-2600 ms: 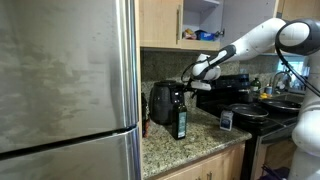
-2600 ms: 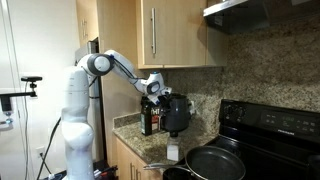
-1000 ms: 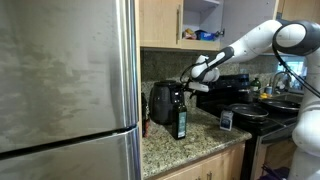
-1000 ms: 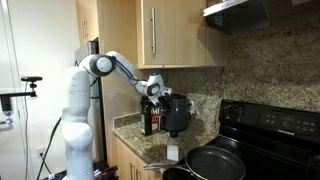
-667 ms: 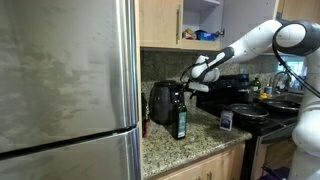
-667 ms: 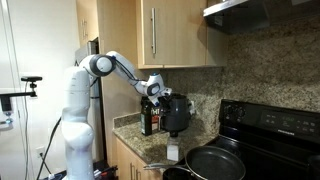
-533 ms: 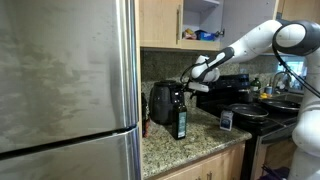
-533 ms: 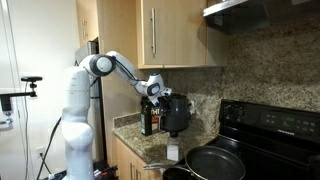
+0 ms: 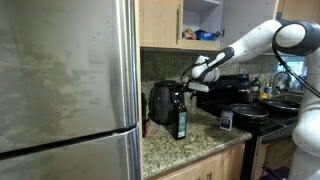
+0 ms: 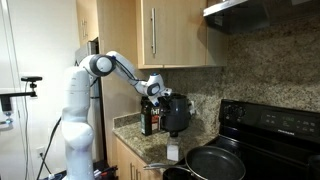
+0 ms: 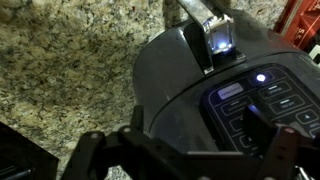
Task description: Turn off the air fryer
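end effector [image 11: 185,150]: fingers spread wide, holding nothing | air fryer [image 11: 175,90]: just beneath it, on the surface [image 11: 60,60]; lit panel [image 11: 262,105] near one finger | risk: blunt fingertip catches a neighbouring key, or a skewed push shoves fryer into bottle [image 9: 180,120] close beside it

The air fryer [image 11: 180,90] was glossy black, its dark touch panel [image 11: 250,108] marked with pale symbols and one button [image 11: 262,78] glowing blue-white. The table [image 11: 70,60] was granite speckled beige, brown and black. The claw [image 11: 187,147] was matte black. In an exterior view the bottle [image 9: 180,122] was dark with a green label, the refrigerator [image 9: 65,80] brushed grey steel, and the cabinets [image 9: 160,25] pale wood. The arm [image 10: 75,110] was white.
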Robot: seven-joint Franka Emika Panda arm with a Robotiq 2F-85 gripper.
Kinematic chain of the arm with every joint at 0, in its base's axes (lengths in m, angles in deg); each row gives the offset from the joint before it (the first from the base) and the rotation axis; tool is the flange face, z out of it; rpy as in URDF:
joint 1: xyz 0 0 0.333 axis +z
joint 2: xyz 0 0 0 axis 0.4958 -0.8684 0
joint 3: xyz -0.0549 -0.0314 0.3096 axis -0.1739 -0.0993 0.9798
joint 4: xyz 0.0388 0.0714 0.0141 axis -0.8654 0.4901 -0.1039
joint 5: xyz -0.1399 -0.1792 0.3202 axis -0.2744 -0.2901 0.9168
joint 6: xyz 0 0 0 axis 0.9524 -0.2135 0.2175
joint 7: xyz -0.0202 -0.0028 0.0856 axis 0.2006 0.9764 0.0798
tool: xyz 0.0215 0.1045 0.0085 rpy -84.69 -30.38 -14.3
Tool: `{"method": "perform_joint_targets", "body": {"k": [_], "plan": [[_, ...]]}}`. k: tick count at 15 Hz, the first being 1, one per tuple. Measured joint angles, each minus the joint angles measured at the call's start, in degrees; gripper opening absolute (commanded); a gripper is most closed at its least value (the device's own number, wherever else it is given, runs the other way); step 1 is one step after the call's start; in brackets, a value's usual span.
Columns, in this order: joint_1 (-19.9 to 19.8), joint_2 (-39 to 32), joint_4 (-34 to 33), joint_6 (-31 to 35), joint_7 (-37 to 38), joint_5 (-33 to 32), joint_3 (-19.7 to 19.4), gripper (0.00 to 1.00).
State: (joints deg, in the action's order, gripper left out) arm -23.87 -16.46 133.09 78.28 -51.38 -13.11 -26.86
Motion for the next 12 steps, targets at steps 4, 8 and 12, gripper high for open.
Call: {"method": "perform_joint_targets", "body": {"k": [4, 8, 12], "plan": [[0.0, 0.1, 0.6, 1.9, 0.5, -0.4, 0.0, 1.00], [0.1, 0.2, 1.3, 3.0, 0.5, -0.7, 0.0, 1.00], [0.1, 0.3, 1.2, 2.2, 1.3, -0.4, 0.0, 1.00]]}}
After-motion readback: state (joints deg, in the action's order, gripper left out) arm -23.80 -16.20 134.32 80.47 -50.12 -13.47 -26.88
